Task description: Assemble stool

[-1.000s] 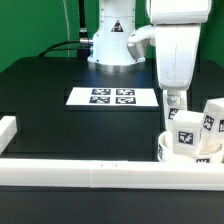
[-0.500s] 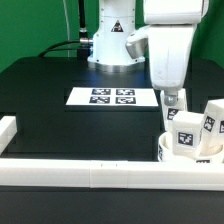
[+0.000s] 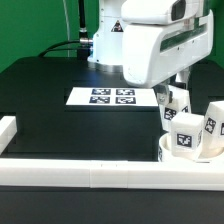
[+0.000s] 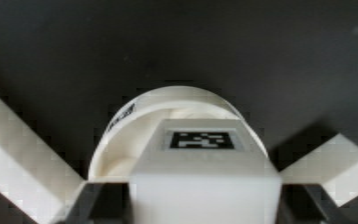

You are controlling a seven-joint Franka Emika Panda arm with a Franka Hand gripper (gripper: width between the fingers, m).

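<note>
Gripper (image 3: 172, 100) sat at the right of the exterior view, just above the cluster of stool parts, jaws clenched on a leg block (image 4: 201, 150). The wrist view showed the grasp directly: a white block with a black-and-white tag on its face ran out between the two dark fingers (image 4: 98, 198), square end pointing away. In the exterior view the held leg was visible below the arm's white housing, roughly upright.

The seat (image 3: 190, 150) (short white cylinder) rested at lower right of that frame, pushed against the border rail (image 3: 100, 175). My reading: the rail serves as a backstop, so the seat cannot slide under insertion force. Two tagged leg blocks stood up from the seat; whether they were fully seated in their sockets could not be told. One (image 3: 186, 133) faced the camera, the other (image 3: 213, 122) leaned toward the right edge. The held leg was probably gripped near one end to leave the other free for a socket.

Surface: matte black table (image 3: 50, 110), with a white rail along the front edge and a short return at lower left. The marker board (image 3: 112, 97) lay flat mid-frame, well apart from the seat. Behind, green backdrop, robot base and a dark cable at upper left.
</note>
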